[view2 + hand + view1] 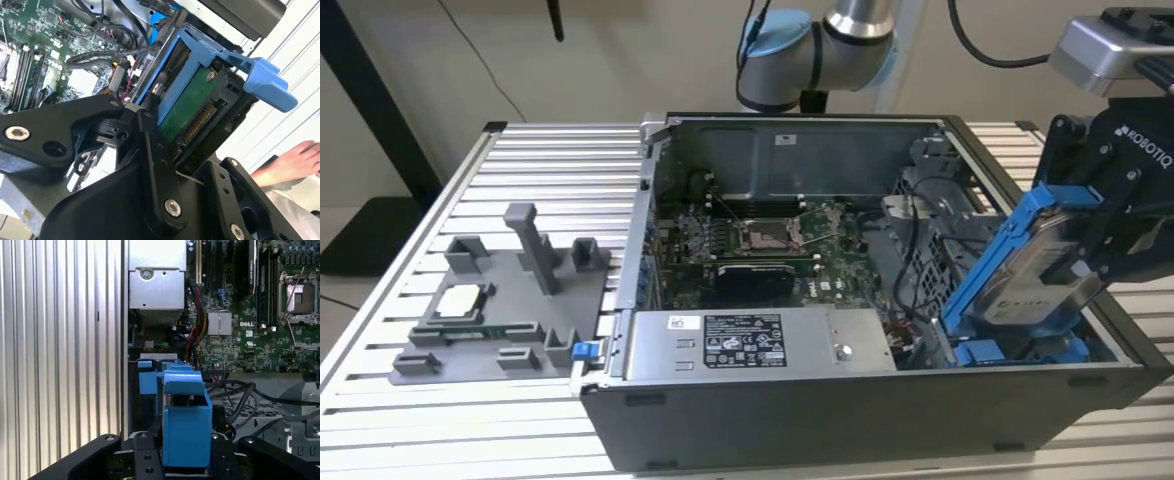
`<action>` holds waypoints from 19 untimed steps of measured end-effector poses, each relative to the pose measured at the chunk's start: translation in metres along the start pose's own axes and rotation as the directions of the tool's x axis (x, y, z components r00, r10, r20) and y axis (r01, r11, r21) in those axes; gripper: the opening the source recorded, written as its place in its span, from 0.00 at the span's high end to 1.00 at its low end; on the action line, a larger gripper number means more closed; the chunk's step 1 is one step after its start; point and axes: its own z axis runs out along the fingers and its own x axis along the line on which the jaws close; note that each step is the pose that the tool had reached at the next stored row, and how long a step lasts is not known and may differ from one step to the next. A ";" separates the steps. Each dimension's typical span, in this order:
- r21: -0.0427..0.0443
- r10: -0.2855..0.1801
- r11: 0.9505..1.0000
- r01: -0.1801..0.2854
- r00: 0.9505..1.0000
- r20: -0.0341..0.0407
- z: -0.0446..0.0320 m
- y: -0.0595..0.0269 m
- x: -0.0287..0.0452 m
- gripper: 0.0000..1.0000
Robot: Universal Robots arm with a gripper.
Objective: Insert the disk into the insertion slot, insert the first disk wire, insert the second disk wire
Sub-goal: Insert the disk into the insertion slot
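Blue-framed disk (1034,270) between black fingers (150,150)

Hand (1094,258) cropped by exterior view's right edge, covering disk (1031,288) edge.

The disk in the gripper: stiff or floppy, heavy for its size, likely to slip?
Probably stiff: the disk is a silver slab, held tilted over the case by the gripper with no visible sag. It is likely heavy for its size, so it might pivot in the grip. Its thin blue tab looks like the most breakable part.
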 end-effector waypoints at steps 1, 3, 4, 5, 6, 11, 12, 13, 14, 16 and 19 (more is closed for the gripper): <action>0.000 0.000 1.000 0.000 1.000 0.000 0.0010 -0.0001 -0.0001 1.00; 0.000 0.002 1.000 -0.002 1.000 0.000 0.0033 -0.0002 -0.0001 1.00; 0.000 0.003 1.000 -0.003 1.000 0.001 0.0049 -0.0003 -0.0001 1.00; 0.000 0.004 1.000 -0.004 1.000 0.000 0.0065 -0.0004 -0.0002 1.00; 0.000 0.005 1.000 -0.005 1.000 0.000 0.0082 -0.0005 -0.0003 1.00; 0.000 0.010 1.000 -0.010 1.000 0.001 0.0172 -0.0009 -0.0010 1.00; 0.000 0.010 1.000 -0.010 1.000 0.000 0.0188 -0.0010 -0.0012 1.00; 0.000 0.010 1.000 -0.010 1.000 0.000 0.0205 -0.0011 -0.0015 1.00; 0.000 0.010 1.000 -0.010 1.000 0.000 0.0224 -0.0012 -0.0019 1.00; 0.000 0.010 1.000 -0.010 1.000 0.001 0.0260 -0.0014 -0.0032 1.00; 0.000 0.010 1.000 -0.010 1.000 0.001 0.0269 -0.0014 -0.0039 1.00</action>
